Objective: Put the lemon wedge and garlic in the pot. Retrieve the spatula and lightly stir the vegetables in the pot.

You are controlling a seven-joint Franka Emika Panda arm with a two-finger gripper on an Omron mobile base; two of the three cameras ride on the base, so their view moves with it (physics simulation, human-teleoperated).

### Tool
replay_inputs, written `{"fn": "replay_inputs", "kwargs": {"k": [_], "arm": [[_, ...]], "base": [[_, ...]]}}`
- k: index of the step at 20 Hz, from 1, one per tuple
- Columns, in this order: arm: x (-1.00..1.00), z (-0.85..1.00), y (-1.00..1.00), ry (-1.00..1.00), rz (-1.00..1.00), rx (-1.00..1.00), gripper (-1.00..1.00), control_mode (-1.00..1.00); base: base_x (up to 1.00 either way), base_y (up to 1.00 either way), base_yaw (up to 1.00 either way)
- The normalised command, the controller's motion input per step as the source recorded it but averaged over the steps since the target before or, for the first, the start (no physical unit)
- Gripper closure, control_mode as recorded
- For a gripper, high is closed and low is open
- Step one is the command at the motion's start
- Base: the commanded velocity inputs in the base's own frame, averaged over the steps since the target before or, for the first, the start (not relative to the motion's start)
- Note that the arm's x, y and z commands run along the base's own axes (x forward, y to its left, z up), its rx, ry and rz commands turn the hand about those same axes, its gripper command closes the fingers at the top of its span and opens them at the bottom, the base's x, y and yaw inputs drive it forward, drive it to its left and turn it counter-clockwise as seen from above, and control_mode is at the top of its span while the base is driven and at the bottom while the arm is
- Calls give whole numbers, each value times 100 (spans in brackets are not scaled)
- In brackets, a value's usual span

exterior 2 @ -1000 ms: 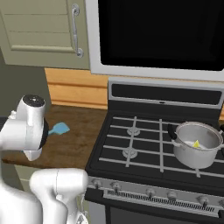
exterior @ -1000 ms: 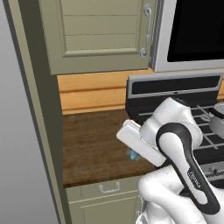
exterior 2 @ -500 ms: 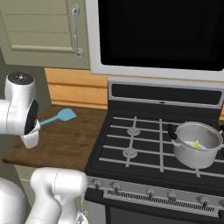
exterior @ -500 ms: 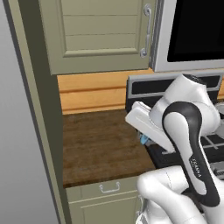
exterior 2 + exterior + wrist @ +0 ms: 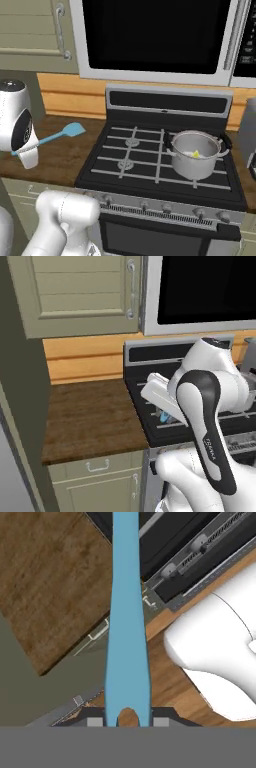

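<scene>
Spatula [image 5: 59, 135] is held by its handle end between the closed fingers of the gripper [image 5: 128, 721], lifted clear of the wooden counter [image 5: 62, 155], with the blade pointed toward the stove [image 5: 160, 165]. Pot [image 5: 195, 154] is seen standing on the stove's right front burner, well apart from the spatula. Lemon wedge [image 5: 196, 154] is visible inside the pot; garlic cannot be made out.
</scene>
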Motion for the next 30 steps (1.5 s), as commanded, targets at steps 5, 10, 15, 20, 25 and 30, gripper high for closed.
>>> {"fn": "replay_inputs", "kwargs": {"k": [5, 10, 15, 20, 25, 30], "arm": [[0, 0, 0, 0, 0, 0, 100, 100], [0, 0, 0, 0, 0, 0, 100, 100], [0, 0, 0, 0, 0, 0, 100, 100], [0, 0, 0, 0, 0, 0, 100, 100], [7, 5, -6, 0, 0, 1, 100, -100], [12, 30, -61, 7, -2, 26, 100, -100]], "base": [[2, -97, 0], [12, -74, 2], [40, -59, 0], [46, -66, 0], [34, -38, 0], [0, 0, 0]]}}
